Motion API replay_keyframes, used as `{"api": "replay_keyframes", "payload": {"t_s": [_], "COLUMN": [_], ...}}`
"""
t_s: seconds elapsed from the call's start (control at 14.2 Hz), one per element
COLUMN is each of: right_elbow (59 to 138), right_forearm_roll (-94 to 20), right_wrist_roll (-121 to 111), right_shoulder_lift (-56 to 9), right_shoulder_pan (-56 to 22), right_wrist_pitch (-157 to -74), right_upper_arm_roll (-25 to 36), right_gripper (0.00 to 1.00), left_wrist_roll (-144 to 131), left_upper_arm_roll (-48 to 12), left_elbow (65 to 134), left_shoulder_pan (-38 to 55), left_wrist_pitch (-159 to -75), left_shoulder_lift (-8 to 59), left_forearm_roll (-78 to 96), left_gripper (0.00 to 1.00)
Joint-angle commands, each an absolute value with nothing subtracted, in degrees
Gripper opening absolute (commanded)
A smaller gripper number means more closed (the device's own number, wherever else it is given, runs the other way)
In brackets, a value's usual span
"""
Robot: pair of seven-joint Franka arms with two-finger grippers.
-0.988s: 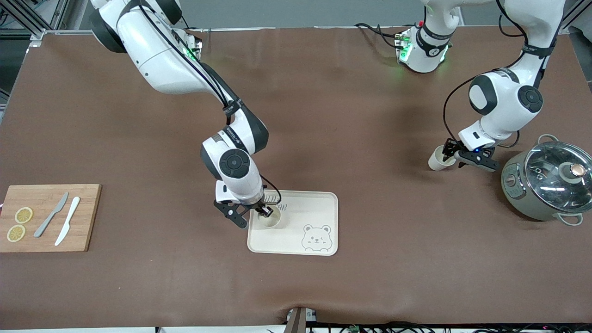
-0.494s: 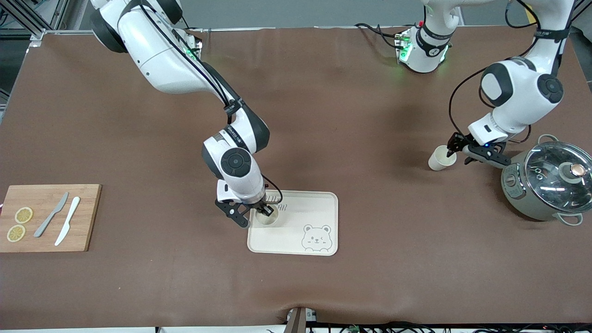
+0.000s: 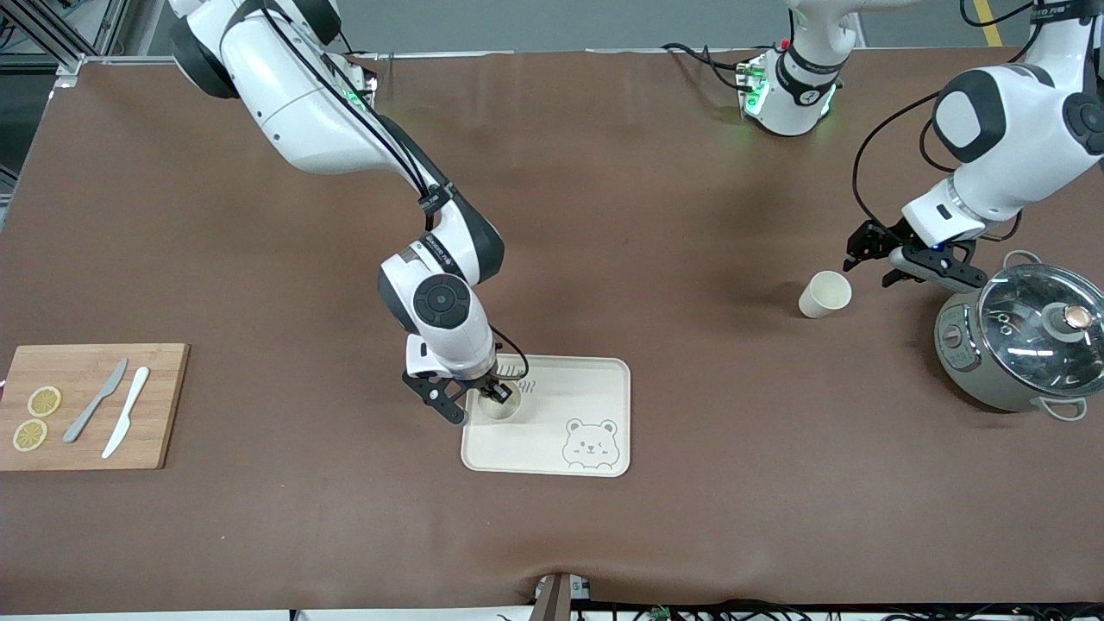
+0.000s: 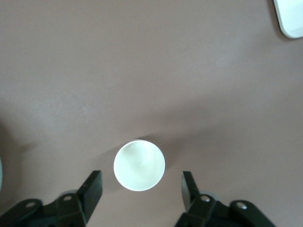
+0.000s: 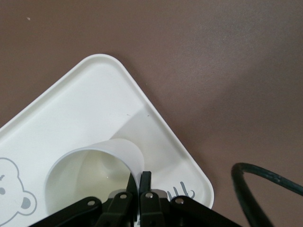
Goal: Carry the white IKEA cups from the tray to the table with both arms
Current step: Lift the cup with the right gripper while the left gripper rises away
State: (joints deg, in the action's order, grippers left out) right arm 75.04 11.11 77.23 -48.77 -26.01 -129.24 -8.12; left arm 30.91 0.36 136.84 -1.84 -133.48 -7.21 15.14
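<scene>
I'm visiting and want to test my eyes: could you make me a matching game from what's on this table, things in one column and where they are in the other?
Things:
1. Small cream-white cup pinched by the right tool
2. Small cream-white cup standing free
3. Two lemon slices
4. Left tool

Places:
A. On the wooden cutting board
B. On the bare brown table
C. On the cream bear-printed tray
D. In the air, open, above the free cup

Pairs: 1-C, 2-B, 3-A, 4-D

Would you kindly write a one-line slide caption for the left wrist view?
Open left gripper hovering above an upright white cup on the brown table.
</scene>
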Motion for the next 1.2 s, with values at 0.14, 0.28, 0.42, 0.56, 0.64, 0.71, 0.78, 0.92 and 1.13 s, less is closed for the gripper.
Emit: {"api": "replay_keyframes", "payload": {"t_s": [0.14,0.28,0.42,0.56,0.64,0.71,0.78,0.92,1.13], "right_elbow": [73.30,73.21,72.95,73.04,73.12,73.56,73.65,73.83,80.48], "right_forearm_roll": [12.66,12.22,11.95,11.34,10.47,9.50,8.80,7.30,6.86], "right_wrist_roll": [78.14,77.52,74.20,69.55,66.39,61.83,57.00,50.22,40.81], "right_shoulder_lift": [-47.55,-46.50,-42.65,-38.69,-36.76,-34.48,-32.37,-29.11,-22.61], "right_shoulder_pan": [-26.63,-26.46,-26.28,-25.67,-25.06,-24.18,-23.39,-20.49,-16.01], "right_wrist_pitch": [-124.82,-122.01,-117.71,-113.05,-110.59,-108.13,-105.32,-100.83,-99.67], "right_upper_arm_roll": [-7.91,-8.26,-8.70,-8.70,-8.70,-8.70,-8.61,-8.61,-8.61], "right_gripper": [0.00,0.00,0.00,0.00,0.00,0.00,0.00,0.00,0.00], "left_wrist_roll": [28.66,28.22,26.90,23.84,21.47,20.31,19.95,18.91,15.91], "left_upper_arm_roll": [0.26,0.26,0.26,0.26,0.18,0.18,0.18,0.18,0.00], "left_elbow": [132.38,129.48,127.19,124.21,122.45,121.21,119.98,117.26,113.21], "left_shoulder_pan": [-2.99,-3.78,-3.78,-3.87,-3.78,-3.69,-3.69,-3.34,-2.73], "left_wrist_pitch": [-132.19,-131.49,-131.40,-131.40,-131.31,-131.31,-131.31,-131.31,-131.22], "left_shoulder_lift": [-6.60,-5.10,-3.43,-1.50,-0.54,0.08,0.87,2.45,4.91], "left_forearm_roll": [15.65,15.64,15.64,11.45,8.82,7.57,7.47,7.47,7.30], "left_gripper": [1.00,1.00,1.00,1.00,1.00,1.00,1.00,1.00,1.00]}}
